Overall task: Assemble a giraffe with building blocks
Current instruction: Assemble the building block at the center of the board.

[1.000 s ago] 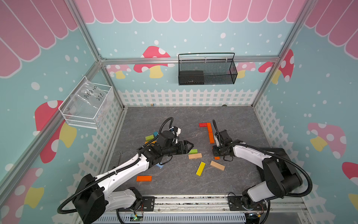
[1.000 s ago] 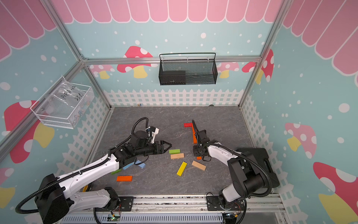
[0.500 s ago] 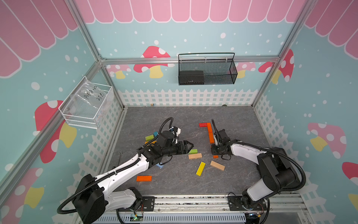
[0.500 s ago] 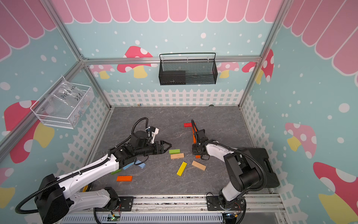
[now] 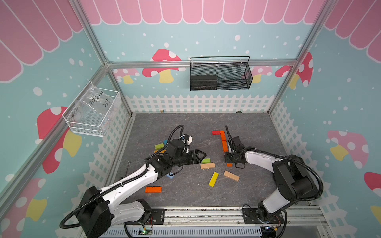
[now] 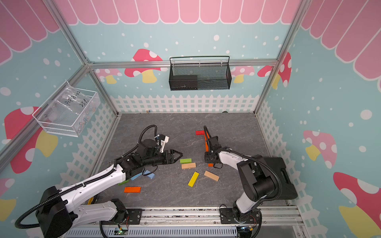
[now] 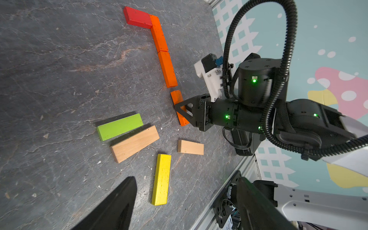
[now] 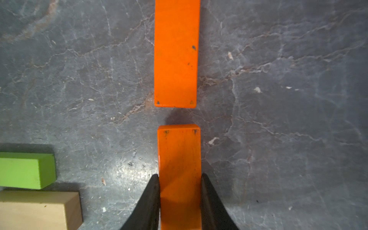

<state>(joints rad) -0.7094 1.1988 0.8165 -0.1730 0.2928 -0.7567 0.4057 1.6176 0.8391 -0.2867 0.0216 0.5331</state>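
Your right arm reaches forward and low over the floor with its elbow folded. The right claw (image 8: 179, 176) is clamped across the width of an orange block (image 8: 179, 151), one black finger (image 8: 148, 209) pressed on each long side. Whether that block rests on the floor or sits just above it, the pictures don't settle. Straight beyond the claw's tips a second orange block (image 8: 176, 53) lies in line with the held one, a narrow gap between their ends. Past it comes a third orange block (image 7: 159, 32), then a red block (image 7: 137, 19) set crosswise at the far end. Your left arm stretches out nearly level toward the middle; the left claw (image 5: 203, 153) hangs above the floor, fingers apart, nothing between them. Just ahead of its tips a green block (image 5: 205, 160) and a tan block (image 5: 207, 165) lie side by side, between the two claws. A yellow block (image 5: 213, 179) and a second tan block (image 5: 231, 175) sit nearer your bases than either claw. Behind the left claw, under the forearm, lie blue blocks (image 6: 151, 175); a lone orange block (image 5: 153, 189) lies further back. The floor (image 5: 185, 123) is grey and stone-patterned, and the back wall (image 5: 206, 41) is teal with mushrooms and a white fence print. A black wire basket (image 5: 233, 76) hangs on the back wall, a clear bin (image 5: 92, 115) on the side wall.
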